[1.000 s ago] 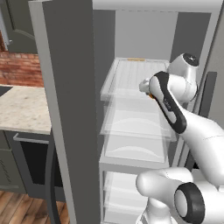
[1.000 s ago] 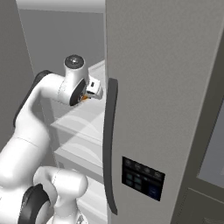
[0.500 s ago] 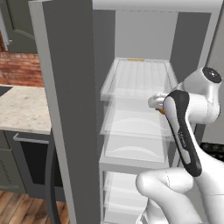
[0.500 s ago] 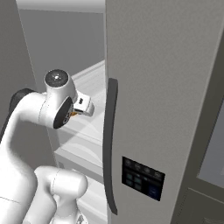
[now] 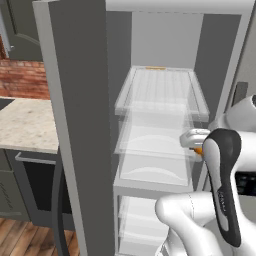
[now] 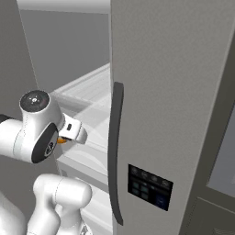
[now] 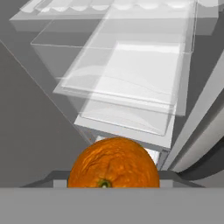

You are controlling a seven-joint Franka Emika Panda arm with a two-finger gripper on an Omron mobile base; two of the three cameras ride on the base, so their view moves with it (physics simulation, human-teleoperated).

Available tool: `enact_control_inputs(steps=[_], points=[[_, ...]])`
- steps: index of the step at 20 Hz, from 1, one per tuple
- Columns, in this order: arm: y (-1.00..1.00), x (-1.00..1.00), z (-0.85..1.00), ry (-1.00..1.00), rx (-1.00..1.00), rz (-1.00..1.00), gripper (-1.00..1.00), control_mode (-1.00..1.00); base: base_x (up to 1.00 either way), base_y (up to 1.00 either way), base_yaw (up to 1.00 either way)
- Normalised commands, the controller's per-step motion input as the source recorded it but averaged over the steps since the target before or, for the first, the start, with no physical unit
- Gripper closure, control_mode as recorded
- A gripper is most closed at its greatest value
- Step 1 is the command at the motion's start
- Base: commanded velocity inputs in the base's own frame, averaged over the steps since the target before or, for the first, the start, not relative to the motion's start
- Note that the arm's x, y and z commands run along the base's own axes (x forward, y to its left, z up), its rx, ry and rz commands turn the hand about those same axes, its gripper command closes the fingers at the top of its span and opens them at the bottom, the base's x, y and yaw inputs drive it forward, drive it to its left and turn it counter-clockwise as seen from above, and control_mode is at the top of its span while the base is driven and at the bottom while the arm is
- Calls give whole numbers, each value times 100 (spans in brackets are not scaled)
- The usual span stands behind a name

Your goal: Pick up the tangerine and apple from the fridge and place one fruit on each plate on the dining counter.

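Gripping the tangerine (image 7: 113, 162) tight in the gripper (image 5: 196, 146), hovering just right of the fridge's (image 5: 80, 100) near translucent shelves (image 5: 160, 125); closed door (image 6: 170, 92) crowding the right.

tangerine (image 7: 113, 162) in hand (image 5: 196, 145), just before fridge (image 5: 165, 115) shelves, door (image 6: 170, 92) at right

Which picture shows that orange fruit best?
The hand view: the tangerine sits large and close, its dimpled skin and stem end plain. Both base views give just a small orange sliver beside the white arm.
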Motion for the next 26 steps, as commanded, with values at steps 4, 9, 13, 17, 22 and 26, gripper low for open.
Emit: enact_control_inputs(steps=[4,9,13,17,22,26], points=[[-2,-24,0,3,-1,0,100,-100,0,0,0],[0,0,0,0,0,0,100,-100,0,0,0],[0,0,0,0,0,0,100,100,-53,0,-3],[0,0,0,0,0,0,100,100,-100,0,-11],[0,0,0,0,0,0,100,100,-100,-4,-5],[0,0,0,0,0,0,100,100,-100,5,10]])
